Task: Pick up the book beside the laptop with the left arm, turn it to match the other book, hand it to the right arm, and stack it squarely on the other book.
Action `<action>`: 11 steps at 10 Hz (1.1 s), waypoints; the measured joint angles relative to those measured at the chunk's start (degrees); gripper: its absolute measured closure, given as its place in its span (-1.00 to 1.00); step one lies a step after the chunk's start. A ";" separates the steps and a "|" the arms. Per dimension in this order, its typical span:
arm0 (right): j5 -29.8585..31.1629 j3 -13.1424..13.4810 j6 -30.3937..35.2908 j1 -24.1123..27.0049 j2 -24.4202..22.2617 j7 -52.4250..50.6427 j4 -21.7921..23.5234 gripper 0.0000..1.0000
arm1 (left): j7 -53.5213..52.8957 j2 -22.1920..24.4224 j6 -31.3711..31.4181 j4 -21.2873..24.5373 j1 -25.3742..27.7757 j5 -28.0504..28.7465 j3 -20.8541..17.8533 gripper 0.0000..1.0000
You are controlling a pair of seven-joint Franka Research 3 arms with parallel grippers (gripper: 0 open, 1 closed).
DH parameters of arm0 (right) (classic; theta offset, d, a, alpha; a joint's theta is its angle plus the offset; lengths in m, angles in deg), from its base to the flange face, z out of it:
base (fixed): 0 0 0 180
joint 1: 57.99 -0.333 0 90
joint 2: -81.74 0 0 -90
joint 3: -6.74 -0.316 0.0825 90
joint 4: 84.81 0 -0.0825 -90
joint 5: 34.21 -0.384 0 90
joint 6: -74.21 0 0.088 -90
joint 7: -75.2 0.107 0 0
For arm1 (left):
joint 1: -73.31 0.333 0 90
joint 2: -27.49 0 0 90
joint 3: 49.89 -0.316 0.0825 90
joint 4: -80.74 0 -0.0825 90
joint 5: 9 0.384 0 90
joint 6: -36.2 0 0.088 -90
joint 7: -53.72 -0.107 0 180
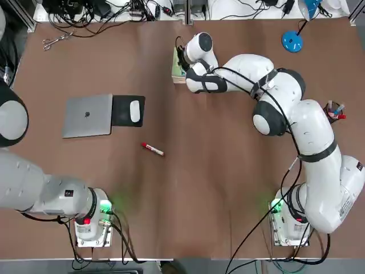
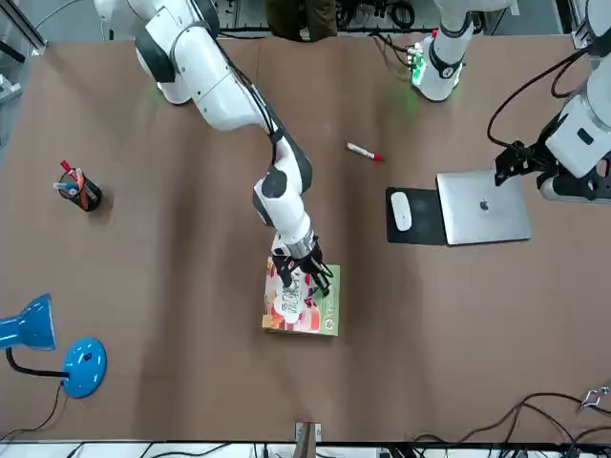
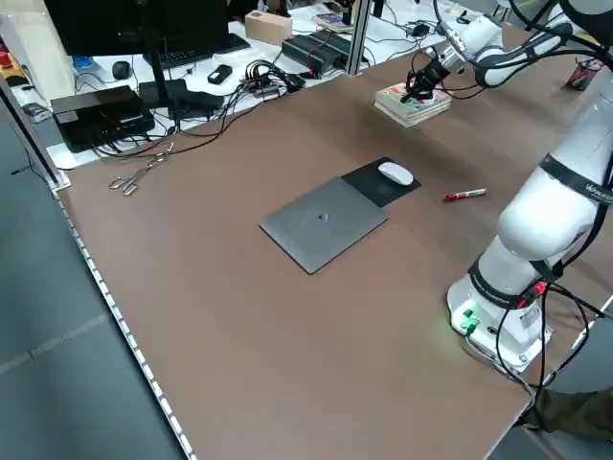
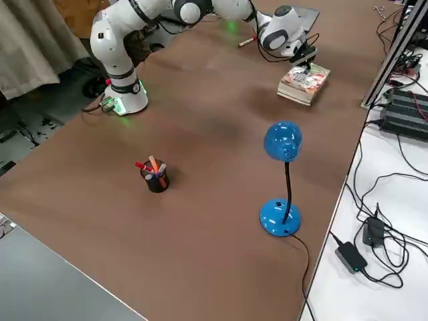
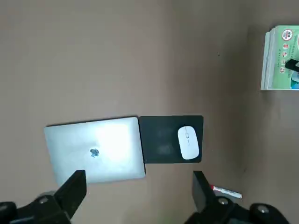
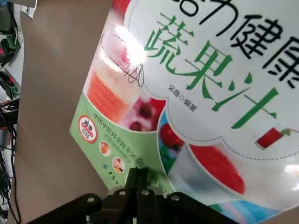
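The book (image 2: pixel 302 298) with its cream, green and red cover lies flat at the far side of the table, on top of a thicker stack (image 4: pixel 304 83). The other book's white cover is hidden. My right gripper (image 2: pixel 304 270) is shut, its closed fingertips (image 6: pixel 138 175) resting on the green part of the cover. It also shows in the top view as the right gripper (image 1: pixel 181 60). My left gripper (image 5: pixel 138 196) is open and empty, high above the closed silver laptop (image 5: pixel 96 149). In the front view the left gripper (image 2: pixel 511 164) hangs by the laptop (image 2: pixel 482 207).
A black mouse pad (image 1: pixel 122 110) with a white mouse (image 1: pixel 135 110) adjoins the laptop (image 1: pixel 87 116). A red marker (image 1: pixel 153 149) lies mid-table. A blue lamp (image 1: pixel 292 40) and a pen cup (image 1: pixel 333 110) stand on the right, and scissors (image 1: pixel 56 40) lie far left.
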 joint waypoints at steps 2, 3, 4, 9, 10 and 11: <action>0.00 0.00 -0.07 -0.04 -0.29 0.00 0.48 1.00 | 0.00 0.00 0.00 0.00 0.00 0.00 0.00 -1.00; 0.00 0.01 -0.07 -0.07 -0.49 0.00 0.80 1.00 | 0.00 0.00 0.00 0.00 0.00 0.00 0.00 -1.00; 0.00 0.01 -0.07 -0.09 -0.66 0.00 1.05 1.00 | 0.00 0.00 0.00 0.00 0.00 0.00 0.00 -1.00; 0.00 0.14 0.15 -0.11 -1.33 0.00 1.59 1.00 | 0.00 0.00 0.00 -0.01 -0.01 0.00 0.00 -1.00; 0.00 0.50 0.38 -0.05 -1.91 0.00 1.57 1.00 | 0.00 0.00 0.00 -0.02 -0.01 0.00 0.00 -1.00; 0.00 0.70 0.53 0.13 -2.99 0.00 1.57 1.00 | 0.00 0.00 0.00 -0.03 -0.01 0.00 0.00 -1.00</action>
